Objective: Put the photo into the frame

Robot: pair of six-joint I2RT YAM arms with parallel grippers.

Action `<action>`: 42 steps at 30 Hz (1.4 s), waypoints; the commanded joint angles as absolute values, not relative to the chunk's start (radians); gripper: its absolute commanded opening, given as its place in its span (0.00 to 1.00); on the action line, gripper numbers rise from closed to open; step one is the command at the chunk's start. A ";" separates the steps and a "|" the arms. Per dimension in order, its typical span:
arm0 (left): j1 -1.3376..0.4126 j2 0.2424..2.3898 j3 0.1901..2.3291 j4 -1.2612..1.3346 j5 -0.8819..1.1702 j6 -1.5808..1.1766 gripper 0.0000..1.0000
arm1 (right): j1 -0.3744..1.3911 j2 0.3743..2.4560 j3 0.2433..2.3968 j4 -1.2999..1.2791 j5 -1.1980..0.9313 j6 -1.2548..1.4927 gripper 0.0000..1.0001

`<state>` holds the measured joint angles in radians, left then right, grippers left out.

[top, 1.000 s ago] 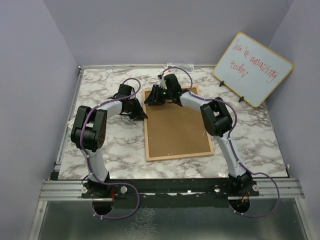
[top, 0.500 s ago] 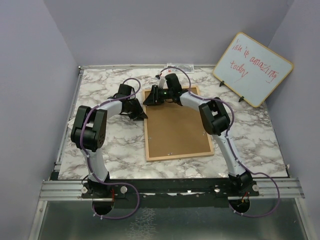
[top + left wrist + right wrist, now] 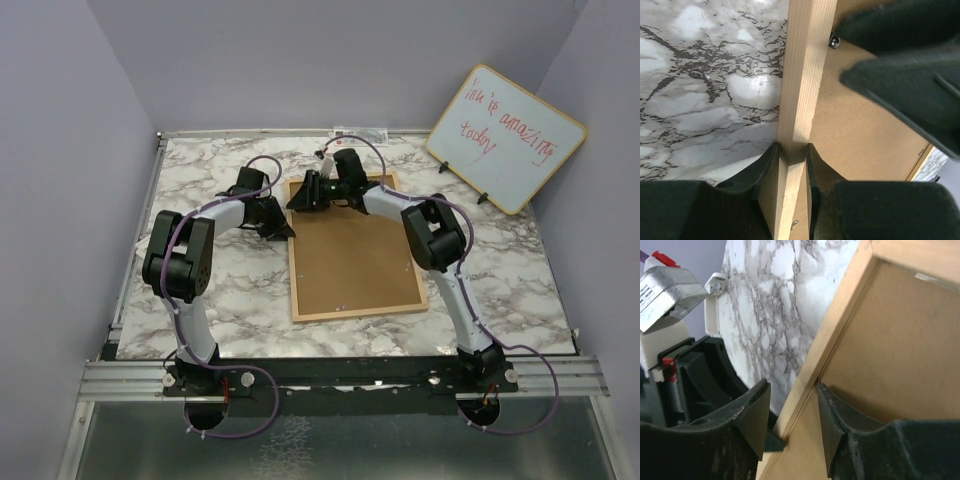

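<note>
**Top external view: frame face down, both grippers at its far-left corner**

Top external shot has the frame lying flat near the middle of the marble table. It's back side up, so all you see is the brown backing board inside the light wood rail. The left gripper is at the frame's left edge, and the right gripper is just beyond it at the far-left corner.

On the left wrist cam, the 2 fingers are clenched right on the wood rail, 1 on each side, both touching. The right wrist cam shows that hand straddling the rail too, but loose: the outer finger stands clear of the wood, so nothing is grasped.

A whiteboard with red writing leans at the far right.
</note>
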<state>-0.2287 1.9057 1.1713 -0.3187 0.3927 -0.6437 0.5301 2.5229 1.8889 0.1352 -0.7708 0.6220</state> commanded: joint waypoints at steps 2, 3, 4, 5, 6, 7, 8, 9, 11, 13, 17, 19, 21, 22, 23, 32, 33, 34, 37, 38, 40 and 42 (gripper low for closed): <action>-0.219 1.916 1.184 -0.355 0.308 -0.617 0.27 | 0.477 2.298 1.737 0.188 -0.591 0.756 0.53; -0.216 1.905 1.188 -0.360 0.303 -0.617 0.31 | 0.466 2.255 1.704 0.180 -0.574 0.754 0.55; -0.214 1.894 1.191 -0.367 0.301 -0.617 0.34 | 0.456 2.215 1.667 0.165 -0.566 0.739 0.56; -0.213 1.883 1.194 -0.373 0.299 -0.616 0.38 | 0.449 2.176 1.632 0.137 -0.560 0.721 0.56; -0.213 1.868 1.196 -0.383 0.293 -0.613 0.42 | 0.444 2.138 1.595 0.101 -0.553 0.701 0.57; -0.213 1.854 1.196 -0.397 0.290 -0.610 0.47 | 0.442 2.100 1.555 0.057 -0.550 0.673 0.57; -0.213 1.837 1.191 -0.405 0.291 -0.606 0.52 | 0.442 2.066 1.517 0.016 -0.556 0.641 0.57; -0.213 1.815 1.180 -0.407 0.292 -0.604 0.56 | 0.442 2.029 1.474 -0.041 -0.562 0.613 0.57; -0.215 1.770 1.141 -0.408 0.303 -0.594 0.64 | 0.442 1.959 1.371 -0.100 -0.584 0.586 0.57; -0.216 1.721 1.091 -0.412 0.322 -0.584 0.69 | 0.445 1.889 1.256 -0.132 -0.609 0.572 0.55; -0.238 1.638 0.988 -0.422 0.363 -0.566 0.71 | 0.491 1.788 1.086 -0.183 -0.647 0.552 0.47; -0.255 1.610 0.942 -0.424 0.376 -0.566 0.70 | 0.537 1.769 1.044 -0.218 -0.617 0.554 0.45; -0.273 1.583 0.904 -0.426 0.399 -0.569 0.67 | 0.578 1.765 1.022 -0.238 -0.617 0.569 0.44; -0.285 1.568 0.887 -0.424 0.395 -0.574 0.65 | 0.597 1.760 1.005 -0.228 -0.616 0.582 0.44; -0.297 1.556 0.871 -0.420 0.388 -0.580 0.63 | 0.614 1.759 0.993 -0.223 -0.613 0.591 0.43; -0.353 1.551 0.794 -0.376 0.338 -0.638 0.40 | 0.713 1.801 0.972 -0.292 -0.587 0.560 0.39; -0.353 1.552 0.791 -0.374 0.325 -0.644 0.38 | 0.718 1.803 0.975 -0.303 -0.573 0.557 0.39; -0.353 1.551 0.788 -0.373 0.311 -0.650 0.36 | 0.719 1.806 0.977 -0.316 -0.565 0.550 0.38; -0.353 1.549 0.786 -0.372 0.278 -0.664 0.33 | 0.724 1.809 0.980 -0.368 -0.558 0.515 0.38; -0.353 1.550 0.786 -0.373 0.273 -0.664 0.33 | 0.724 1.809 0.982 -0.392 -0.552 0.501 0.38; -0.353 1.550 0.783 -0.373 0.257 -0.664 0.33 | 0.724 1.815 0.991 -0.443 -0.543 0.470 0.37; -0.353 1.554 0.782 -0.374 0.247 -0.661 0.33 | 0.724 1.818 0.998 -0.475 -0.549 0.446 0.37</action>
